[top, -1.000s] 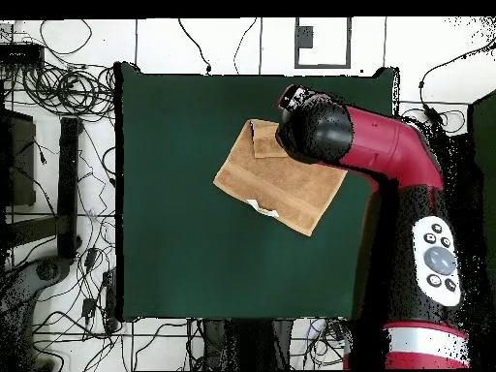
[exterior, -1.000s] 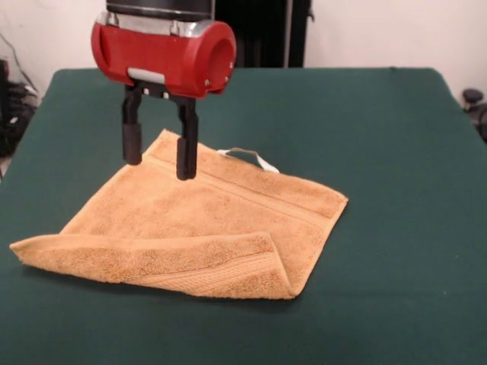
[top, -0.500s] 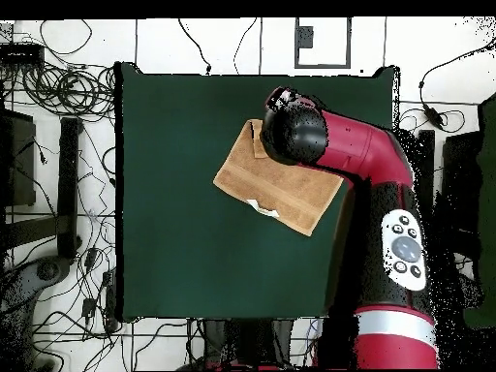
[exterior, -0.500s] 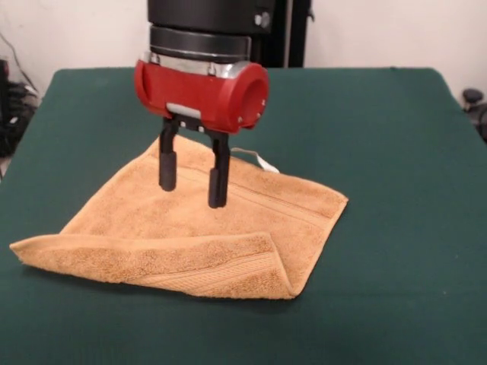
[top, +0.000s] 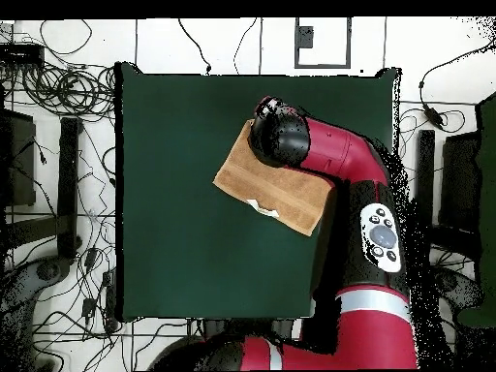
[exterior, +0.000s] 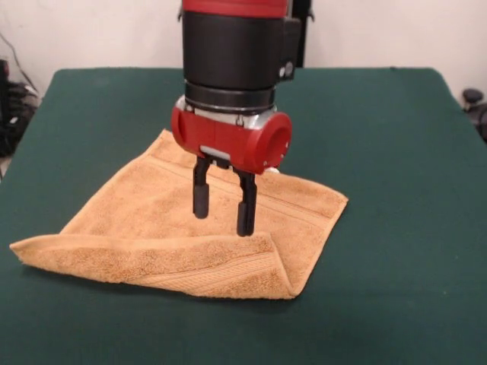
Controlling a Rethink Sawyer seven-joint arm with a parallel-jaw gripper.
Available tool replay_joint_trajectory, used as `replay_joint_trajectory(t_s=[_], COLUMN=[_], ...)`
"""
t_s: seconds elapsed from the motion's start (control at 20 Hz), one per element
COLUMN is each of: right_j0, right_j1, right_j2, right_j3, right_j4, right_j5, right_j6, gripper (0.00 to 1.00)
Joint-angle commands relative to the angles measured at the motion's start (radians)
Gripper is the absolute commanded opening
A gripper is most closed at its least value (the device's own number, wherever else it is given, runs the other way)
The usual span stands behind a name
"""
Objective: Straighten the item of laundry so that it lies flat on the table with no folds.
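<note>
The gripper hangs open and empty; the towel's folded flap lies just in front of it.

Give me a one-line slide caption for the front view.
Open end effector poised above the orange towel, beside its folded-over near edge, on the green table.

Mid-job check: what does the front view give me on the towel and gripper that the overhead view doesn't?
Only the front view shows the gripper itself: open, fingers pointing down well above the towel, close behind the folded-over flap along its near edge.

Only the overhead view shows the towel's outline against the whole table, with the white tag on its edge; the arm hides the gripper and much of the fold.

Both show the towel not yet flat, with the arm above it.
</note>
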Motion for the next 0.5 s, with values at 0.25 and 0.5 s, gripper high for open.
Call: replay_joint_trajectory(t_s=[0.25, 0.5], right_j0=[0.067, 0.07], right_j1=[0.081, 0.094], right_j2=[-0.021, -0.026], right_j3=[0.116, 0.11], right_j4=[0.069, 0.079], right_j5=[-0.062, -0.067], right_j6=[0.252, 0.235], gripper=[1.0, 1.0])
